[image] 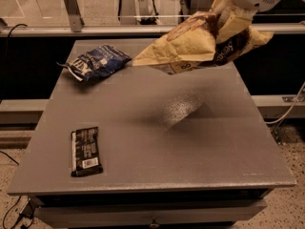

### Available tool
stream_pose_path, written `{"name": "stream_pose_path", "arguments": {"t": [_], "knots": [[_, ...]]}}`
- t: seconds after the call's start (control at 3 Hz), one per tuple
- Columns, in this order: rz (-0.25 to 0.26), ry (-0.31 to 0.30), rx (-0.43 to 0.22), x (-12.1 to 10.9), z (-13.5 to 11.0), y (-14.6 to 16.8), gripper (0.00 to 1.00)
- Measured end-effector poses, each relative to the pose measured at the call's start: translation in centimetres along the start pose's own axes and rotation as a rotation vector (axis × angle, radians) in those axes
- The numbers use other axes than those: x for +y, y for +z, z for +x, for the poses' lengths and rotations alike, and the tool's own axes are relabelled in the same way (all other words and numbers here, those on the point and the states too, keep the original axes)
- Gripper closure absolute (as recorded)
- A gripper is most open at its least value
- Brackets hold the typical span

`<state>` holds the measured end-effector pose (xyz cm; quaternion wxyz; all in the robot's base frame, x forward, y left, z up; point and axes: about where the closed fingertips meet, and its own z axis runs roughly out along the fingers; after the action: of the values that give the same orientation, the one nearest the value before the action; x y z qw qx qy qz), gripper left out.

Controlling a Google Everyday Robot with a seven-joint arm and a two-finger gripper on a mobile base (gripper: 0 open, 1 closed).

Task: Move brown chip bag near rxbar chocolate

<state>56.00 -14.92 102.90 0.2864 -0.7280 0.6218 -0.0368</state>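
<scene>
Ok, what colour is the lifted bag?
Pale tan-yellow with dark brown panels: the brown chip bag, held aloft by the end effector top right, camera view.

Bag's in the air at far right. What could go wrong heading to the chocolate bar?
The tool, top right, holds the large crinkled tan-and-brown chip bag off-centre, its long end drooping; it could slip. Swinging low, it might sweep the small dark blue chip bag or land on the flat black chocolate bar.

brown chip bag [190,44] hangs tilted in the claw [228,14] top right; rxbar chocolate [86,151] lies flat front left.
</scene>
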Motion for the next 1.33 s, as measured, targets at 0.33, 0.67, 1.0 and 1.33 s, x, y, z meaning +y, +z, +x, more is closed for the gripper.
{"name": "stream_pose_path", "arguments": {"t": [0.33, 0.67, 1.0, 1.33], "knots": [[-0.003, -0.066, -0.020, 0.8, -4.5, 0.7, 1.00], [-0.016, -0.150, -0.032, 2.2, -8.7, 1.8, 1.00], [-0.033, -0.180, -0.055, 3.9, -12.5, 5.4, 1.00], [-0.026, -0.182, -0.060, 4.0, -12.8, 6.0, 1.00]]}}
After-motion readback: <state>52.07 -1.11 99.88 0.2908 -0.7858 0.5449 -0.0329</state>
